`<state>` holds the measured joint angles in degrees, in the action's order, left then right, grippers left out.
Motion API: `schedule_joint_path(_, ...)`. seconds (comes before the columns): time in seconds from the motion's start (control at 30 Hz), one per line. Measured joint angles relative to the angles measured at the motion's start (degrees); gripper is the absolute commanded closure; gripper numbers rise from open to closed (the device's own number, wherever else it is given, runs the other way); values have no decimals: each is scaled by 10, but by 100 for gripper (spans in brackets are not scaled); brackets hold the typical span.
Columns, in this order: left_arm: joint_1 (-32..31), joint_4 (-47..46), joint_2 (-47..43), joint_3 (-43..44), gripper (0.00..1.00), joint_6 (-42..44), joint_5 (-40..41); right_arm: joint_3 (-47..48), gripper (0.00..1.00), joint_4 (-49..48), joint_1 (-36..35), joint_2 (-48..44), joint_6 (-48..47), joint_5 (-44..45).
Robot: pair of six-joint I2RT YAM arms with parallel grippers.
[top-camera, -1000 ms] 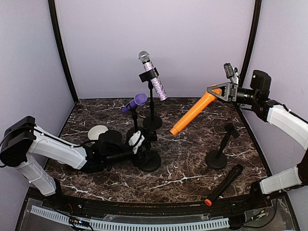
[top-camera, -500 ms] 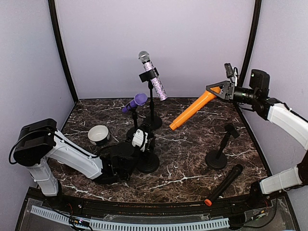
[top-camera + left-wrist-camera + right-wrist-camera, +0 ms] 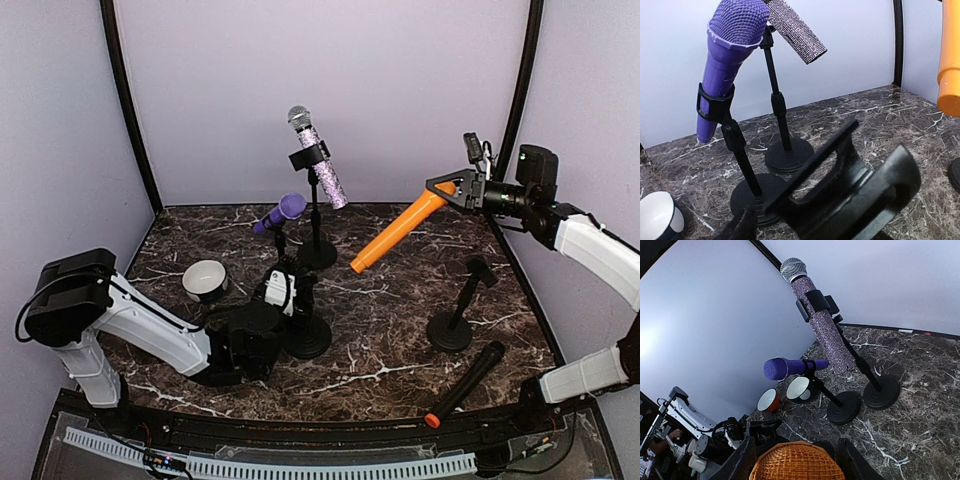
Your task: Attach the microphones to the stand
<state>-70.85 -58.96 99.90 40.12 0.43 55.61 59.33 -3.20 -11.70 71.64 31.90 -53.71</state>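
Observation:
The glittery lilac microphone (image 3: 318,165) sits clipped in the tall stand (image 3: 316,250). In front of it the purple microphone (image 3: 280,212) is clipped in a shorter stand (image 3: 742,160). My right gripper (image 3: 452,190) is shut on the orange microphone (image 3: 398,232) near its mesh head (image 3: 797,462) and holds it high, slanting down to the left. The black microphone with an orange end (image 3: 466,382) lies at the front right. My left gripper (image 3: 285,290) is closing on the clip (image 3: 855,185) of the front-centre stand (image 3: 308,335).
Another empty stand (image 3: 455,310) is at the right, beside the lying black microphone. A white-lined bowl (image 3: 204,279) stands at the left. The right wrist view shows two bowls, a red one (image 3: 769,400) and a dark one (image 3: 801,388). Purple walls enclose the table.
My left arm's elbow swung toward the near edge while its gripper stayed at the front stand's clip, uncovering the bowl. The right gripper shifted the orange microphone slightly left.

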Motion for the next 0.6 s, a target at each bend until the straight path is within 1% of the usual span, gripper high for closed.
schedule_joint_path(0.07, 0, 0, -10, -17, 51, -13, -5, 0, 100, -2, 0, 0, 1, 0)
schedule_joint_path(0.17, -1, -29, -25, -45, 53, -13, -22, 0, 100, -3, -1, 1, 2, 0)
schedule_joint_path(0.27, 0, -79, -26, -68, 58, 16, -45, 0, 100, -6, -3, 1, 2, -1)
schedule_joint_path(0.33, 1, -107, -26, -77, 64, 37, -69, 0, 100, -8, -3, 1, 2, -2)
schedule_joint_path(0.5, 34, -136, -26, -91, 81, 60, -188, 0, 100, -11, -3, 1, 1, -7)
schedule_joint_path(0.6, 62, -137, -26, -92, 88, 67, -262, 0, 100, -12, -3, 0, -3, -12)
